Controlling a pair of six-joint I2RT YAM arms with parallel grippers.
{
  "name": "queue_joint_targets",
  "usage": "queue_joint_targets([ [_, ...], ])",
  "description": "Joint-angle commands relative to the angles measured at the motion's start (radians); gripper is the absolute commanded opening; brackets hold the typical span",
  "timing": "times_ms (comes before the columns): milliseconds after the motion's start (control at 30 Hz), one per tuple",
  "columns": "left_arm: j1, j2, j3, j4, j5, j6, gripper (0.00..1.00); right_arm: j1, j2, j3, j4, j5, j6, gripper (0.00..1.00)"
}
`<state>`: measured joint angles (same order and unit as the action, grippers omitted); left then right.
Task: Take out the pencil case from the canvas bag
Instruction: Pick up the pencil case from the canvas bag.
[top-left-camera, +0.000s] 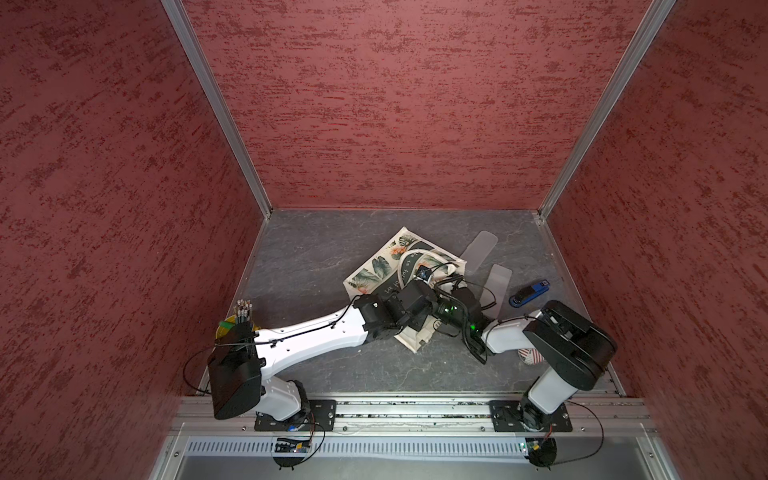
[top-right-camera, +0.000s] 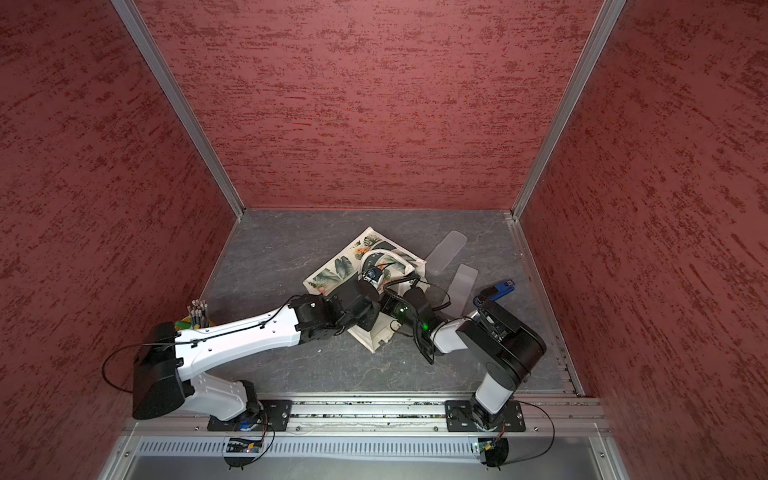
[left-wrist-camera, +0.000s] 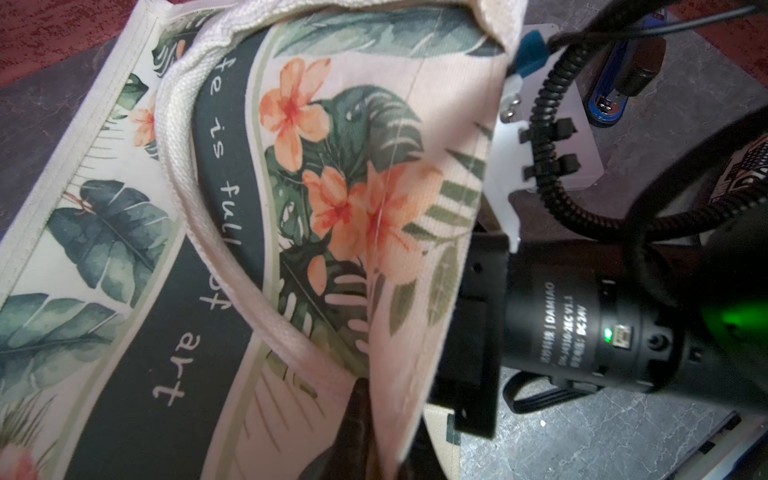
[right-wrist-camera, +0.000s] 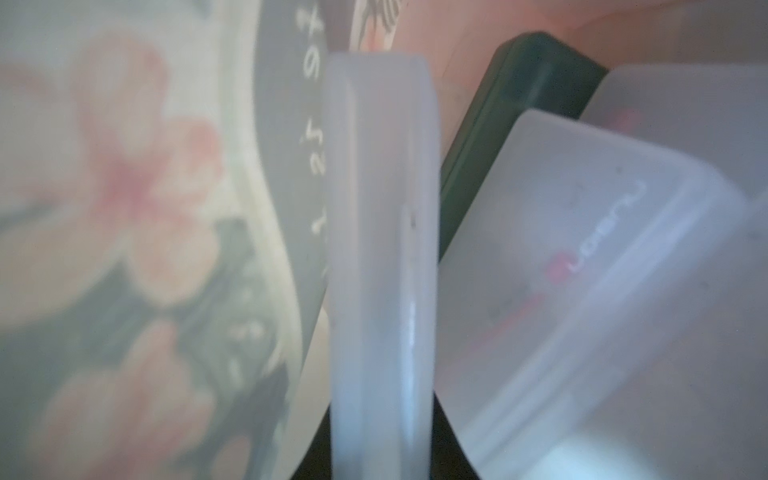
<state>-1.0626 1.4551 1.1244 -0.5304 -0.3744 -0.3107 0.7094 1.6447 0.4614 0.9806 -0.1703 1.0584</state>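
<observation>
At mid-desk: the canvas bag (top-left-camera: 376, 266) lies on its broad side on the desk (top-left-camera: 316, 257), print up, with its mouth facing right and near.
Left jaws: pressed together on the upper layer of canvas at the mouth. The left wrist view shows a dark fingertip (left-wrist-camera: 357, 411) with cloth folded over it. The hold seems meant to lift the rim so the mouth gapes.
Right jaws: hidden under that raised cloth, where the right arm (top-left-camera: 465, 307) enters from the right. In its wrist view they appear closed on a frosted pencil case (right-wrist-camera: 382, 249), which runs edge-on from between them.
Inside the bag: the frosted pencil case sits near the mouth, beside another frosted case (right-wrist-camera: 582, 270), with a dark green case (right-wrist-camera: 519, 104) farther in.
Outside the bag: two loose frosted cases (top-left-camera: 480, 245) lie on the desk just right of the mouth, and a blue stapler (top-left-camera: 530, 293) sits farther right.
Step, as judged: the grip is made, and the pull out to the right has just begun.
Risk: the case may snag on the canvas if the lifted rim sags.
</observation>
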Motion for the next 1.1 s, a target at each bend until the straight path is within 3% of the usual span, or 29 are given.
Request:
queue_joint_targets([
  [0, 0.024, 0.011, 0.029, 0.032, 0.018, -0.034, 0.00, 0.000, -0.061, -0.037, 0.012, -0.070, -0.035, 0.19],
  [600, 0.136, 0.006, 0.023, 0.086, 0.044, -0.078, 0.00, -0.045, -0.424, -0.265, -0.156, -0.208, -0.009, 0.21],
  [1067, 0.299, -0.164, -0.075, 0.072, 0.069, -0.073, 0.00, -0.188, -0.717, -0.338, -0.355, -0.315, 0.020, 0.20],
])
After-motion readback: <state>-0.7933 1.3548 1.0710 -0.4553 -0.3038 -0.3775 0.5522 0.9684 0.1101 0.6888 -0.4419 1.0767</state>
